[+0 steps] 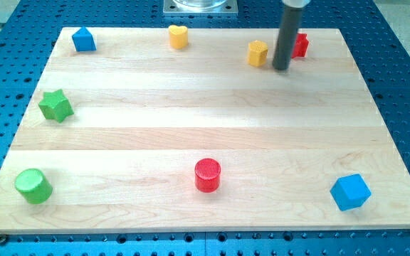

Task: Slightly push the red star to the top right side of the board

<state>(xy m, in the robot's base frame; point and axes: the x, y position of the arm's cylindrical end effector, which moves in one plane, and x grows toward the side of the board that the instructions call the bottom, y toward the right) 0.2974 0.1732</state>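
Note:
The red star (301,45) lies near the board's top edge, right of centre, partly hidden behind my rod. My tip (281,68) rests on the wooden board (205,128) just left of and a little below the red star, close to it or touching it. A yellow block (258,53) sits just left of my tip.
A yellow heart (179,36) and a blue block (84,40) lie along the top edge. A green star (55,106) and a green cylinder (33,185) are at the left. A red cylinder (207,175) is at bottom centre, a blue cube (350,192) at bottom right.

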